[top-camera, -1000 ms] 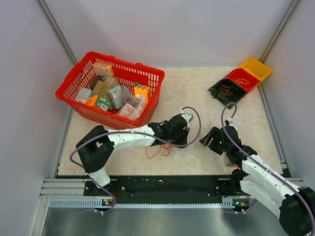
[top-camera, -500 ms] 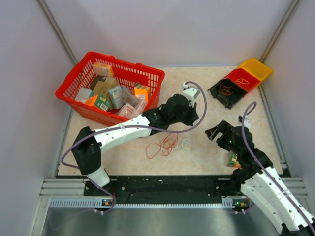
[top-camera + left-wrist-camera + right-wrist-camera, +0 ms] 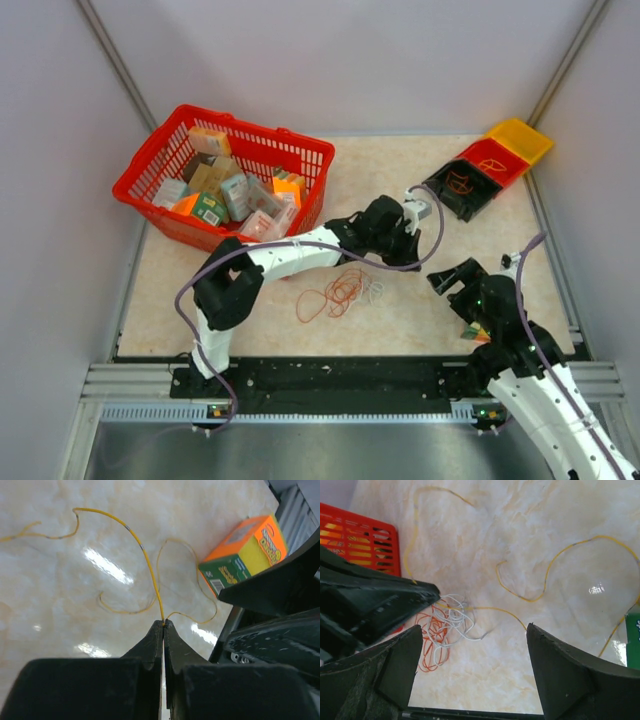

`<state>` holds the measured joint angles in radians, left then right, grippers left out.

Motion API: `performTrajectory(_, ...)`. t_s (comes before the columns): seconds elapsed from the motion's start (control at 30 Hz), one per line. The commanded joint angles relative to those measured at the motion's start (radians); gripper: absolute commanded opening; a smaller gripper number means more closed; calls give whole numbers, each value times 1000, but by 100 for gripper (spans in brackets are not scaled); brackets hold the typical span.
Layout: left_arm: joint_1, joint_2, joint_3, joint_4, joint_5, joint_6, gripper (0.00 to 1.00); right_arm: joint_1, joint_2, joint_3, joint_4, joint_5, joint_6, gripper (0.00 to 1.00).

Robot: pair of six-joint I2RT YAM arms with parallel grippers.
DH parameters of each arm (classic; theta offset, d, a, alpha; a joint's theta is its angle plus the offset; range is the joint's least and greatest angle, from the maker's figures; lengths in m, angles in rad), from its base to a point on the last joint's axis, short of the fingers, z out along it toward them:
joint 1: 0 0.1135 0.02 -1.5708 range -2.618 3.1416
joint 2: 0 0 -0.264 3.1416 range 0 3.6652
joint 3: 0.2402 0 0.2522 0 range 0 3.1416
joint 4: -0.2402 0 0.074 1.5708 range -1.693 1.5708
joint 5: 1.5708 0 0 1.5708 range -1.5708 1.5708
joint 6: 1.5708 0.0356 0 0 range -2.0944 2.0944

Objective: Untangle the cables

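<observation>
Yellow first: pinches a single yellow strand (image 3: 144,554) between the pressed-together tips of the left pincer (image 3: 163,624), seemingly to draw it out of the cables (image 3: 340,292). Leaves that orange, red and whitish knot on the desk (image 3: 380,170), near the left pincer's near side and ahead-left of the right pincer (image 3: 472,632). Holds the latter spread wide on nothing, probably ready to take the knot.

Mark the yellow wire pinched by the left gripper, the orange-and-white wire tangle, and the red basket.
yellow wire (image 3: 142,547), left wrist view, on its curved span.
wire tangle (image 3: 452,616), right wrist view, on the white loops.
red basket (image 3: 260,130), top external view, on the far rim.
</observation>
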<state>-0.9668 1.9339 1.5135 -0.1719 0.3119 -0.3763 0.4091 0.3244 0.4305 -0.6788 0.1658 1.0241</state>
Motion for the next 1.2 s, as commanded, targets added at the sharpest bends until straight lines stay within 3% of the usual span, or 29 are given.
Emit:
performTrajectory(0.0, -3, 54, -45, 116, 234, -113, 0, -9, -106, -39, -62, 55, 132, 84)
performTrajectory(0.13, -3, 99, -64, 112, 319, -130, 0, -10, -107, -70, -97, 127, 218, 88)
performTrajectory(0.3, -3, 73, -140, 152, 322, -133, 0, -13, 105, -82, -90, 138, 315, 92)
performTrajectory(0.57, -3, 76, -202, 230, 332, -164, 0, -39, 232, -42, 27, 193, 246, 99)
performTrajectory(0.73, -3, 88, -202, 239, 331, -170, 0, -173, 358, -70, 255, -60, 119, 99)
performTrajectory(0.9, -6, 100, -207, 242, 320, -187, 0, -173, 452, -47, 266, -143, 90, 99)
performTrajectory(1.17, -15, 108, -196, 232, 314, -185, 0, -174, 527, -85, 490, -230, 24, 99)
